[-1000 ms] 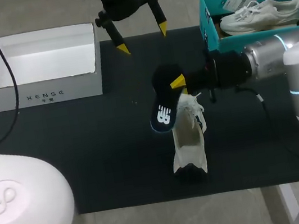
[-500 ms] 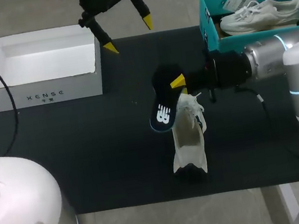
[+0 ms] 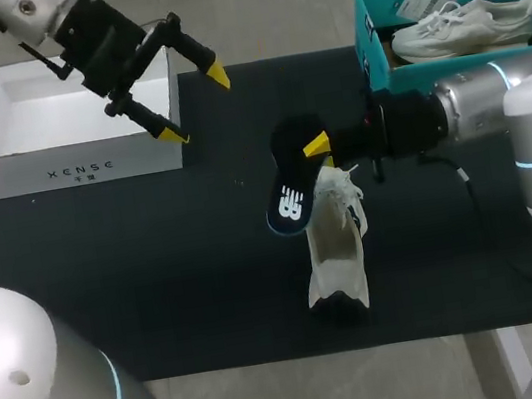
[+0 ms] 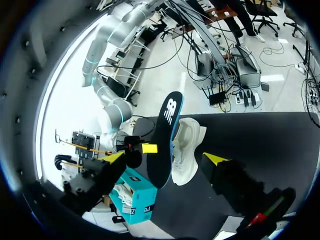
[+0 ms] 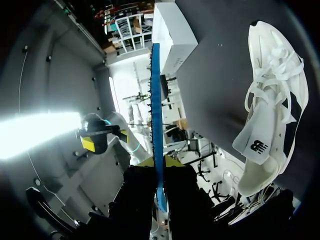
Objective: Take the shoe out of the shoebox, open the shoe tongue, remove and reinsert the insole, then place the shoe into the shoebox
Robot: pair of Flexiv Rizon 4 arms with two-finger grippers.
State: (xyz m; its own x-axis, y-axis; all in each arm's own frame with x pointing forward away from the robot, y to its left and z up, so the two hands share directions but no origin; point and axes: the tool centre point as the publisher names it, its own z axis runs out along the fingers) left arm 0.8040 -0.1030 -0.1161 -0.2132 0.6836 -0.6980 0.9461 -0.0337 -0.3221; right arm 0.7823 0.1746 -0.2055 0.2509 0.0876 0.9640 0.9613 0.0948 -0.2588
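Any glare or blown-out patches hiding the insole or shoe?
Head view: even light, insole and shoe plain against the dark mat. Left wrist view: white blowout off the mat, both clear of it. Right wrist view: glare streak beside the left gripper, not on the insole.

Dark lettering on white shoebox (image 3: 79, 171) front wall; white logo on black insole (image 3: 290, 194); small logo on shoe tongue (image 5: 257, 145).

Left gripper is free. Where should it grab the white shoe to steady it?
Likely the heel end of the shoe, coming in from the side of the left gripper: the right gripper and its insole crowd the laced end, while the heel lies clear.
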